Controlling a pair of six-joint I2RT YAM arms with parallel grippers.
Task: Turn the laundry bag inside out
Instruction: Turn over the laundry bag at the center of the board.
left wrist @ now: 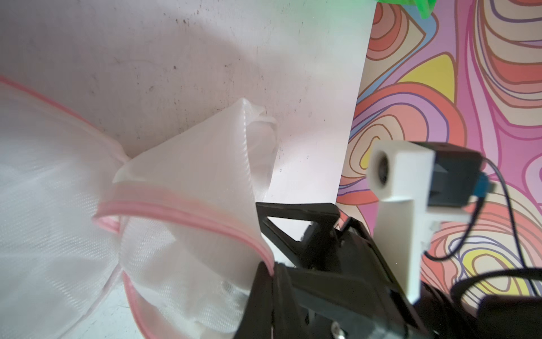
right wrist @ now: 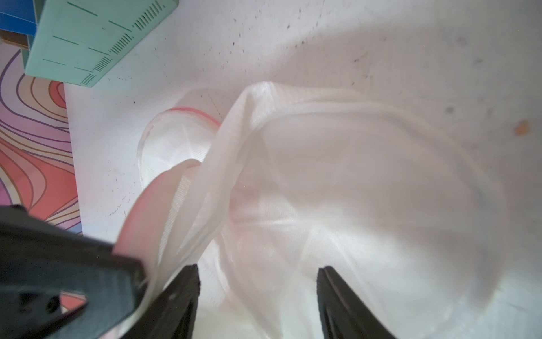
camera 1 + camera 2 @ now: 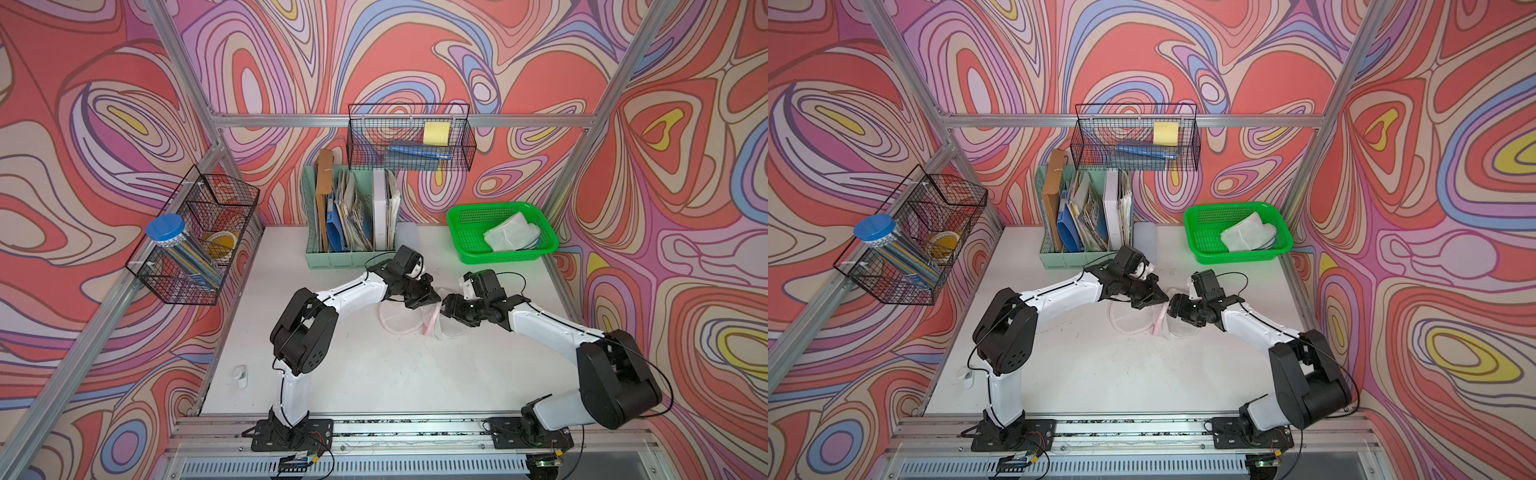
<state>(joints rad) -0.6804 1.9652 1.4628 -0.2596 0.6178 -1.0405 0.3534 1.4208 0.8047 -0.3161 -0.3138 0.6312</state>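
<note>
The left jaws are pinched shut on the pink hem (image 1: 187,207) of the laundry bag (image 3: 399,322). The right jaws stand spread apart, with loose mesh lying in the gap between them and not clamped.

At the far left a wire basket (image 3: 187,286) hangs from the wall frame, out over the tabletop's (image 3: 395,374) left edge. A small white object (image 3: 240,376) lies just inside that edge, well apart from everything else. The left arm (image 3: 353,291) reaches inward from its base at the front rail. Behind its wrist the mint file organizer (image 3: 349,257) stands against the back edge.

The bag lies mid-tabletop in two rounded, translucent lobes, with its hem lifted in a ridge between them where the two arms' tips meet. It is away from every edge. A broad open stretch of tabletop lies in front of it, between the two arm bases.

The right arm (image 3: 548,328) comes in from the right front. Behind it the green basket (image 3: 498,257) sits in the back right corner, near the tabletop's right edge.
</note>
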